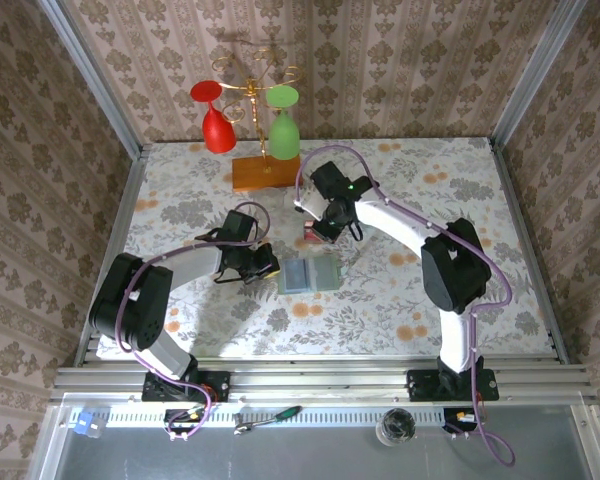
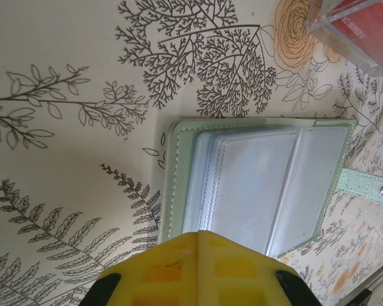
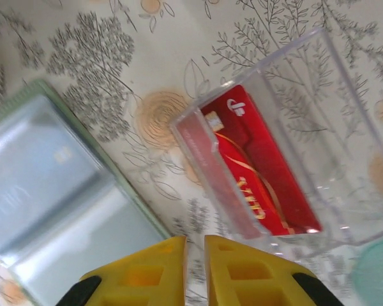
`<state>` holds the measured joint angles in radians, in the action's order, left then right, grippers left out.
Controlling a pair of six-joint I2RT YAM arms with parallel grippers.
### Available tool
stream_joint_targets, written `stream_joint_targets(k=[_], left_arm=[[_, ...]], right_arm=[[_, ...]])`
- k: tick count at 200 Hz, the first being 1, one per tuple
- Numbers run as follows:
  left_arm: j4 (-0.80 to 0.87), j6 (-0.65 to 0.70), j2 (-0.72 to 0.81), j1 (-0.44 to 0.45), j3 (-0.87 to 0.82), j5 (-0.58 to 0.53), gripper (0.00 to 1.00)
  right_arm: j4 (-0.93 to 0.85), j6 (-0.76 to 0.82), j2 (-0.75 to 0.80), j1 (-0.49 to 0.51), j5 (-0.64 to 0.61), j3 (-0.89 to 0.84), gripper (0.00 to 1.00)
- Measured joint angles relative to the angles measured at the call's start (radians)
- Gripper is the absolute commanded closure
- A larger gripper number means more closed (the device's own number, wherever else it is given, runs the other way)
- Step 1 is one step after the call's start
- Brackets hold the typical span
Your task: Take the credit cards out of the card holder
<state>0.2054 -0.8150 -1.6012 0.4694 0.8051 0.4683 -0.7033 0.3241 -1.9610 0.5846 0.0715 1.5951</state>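
The card holder point(image 1: 308, 276) lies open and flat on the floral cloth, its frosted sleeves facing up point(image 2: 262, 185) point(image 3: 45, 191). A small gold chip mark shows faintly through one sleeve. My left gripper point(image 1: 268, 266) is shut and empty, its yellow tips point(image 2: 204, 234) meeting over the holder's near edge. A red credit card point(image 3: 258, 169) point(image 2: 364, 25) lies inside a clear plastic box point(image 3: 306, 115) point(image 1: 313, 233) just beyond the holder. My right gripper point(image 1: 320, 228) hovers over that box, its jaws point(image 3: 195, 245) parted by a narrow gap with nothing between them.
A wooden base point(image 1: 265, 172) at the back carries a gold rack with a red glass point(image 1: 215, 120) and a green glass point(image 1: 283, 125). The holder's strap with a metal snap point(image 2: 370, 185) sticks out on one side. Metal rails frame the table.
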Motion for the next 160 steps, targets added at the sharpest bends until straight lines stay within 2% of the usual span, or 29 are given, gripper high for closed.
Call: stream_joint_targets(k=[80, 160], left_arm=[[-0.011, 0.000, -0.011, 0.014, 0.000, 0.006, 1.00], [-0.008, 0.001, -0.036, 0.015, -0.001, 0.006, 1.00]], right_arm=[[0.129, -0.459, 0.120, 0.045, 0.068, -0.174, 0.84], [0.256, -0.763, 0.135, 0.045, 0.218, -0.321, 0.84]])
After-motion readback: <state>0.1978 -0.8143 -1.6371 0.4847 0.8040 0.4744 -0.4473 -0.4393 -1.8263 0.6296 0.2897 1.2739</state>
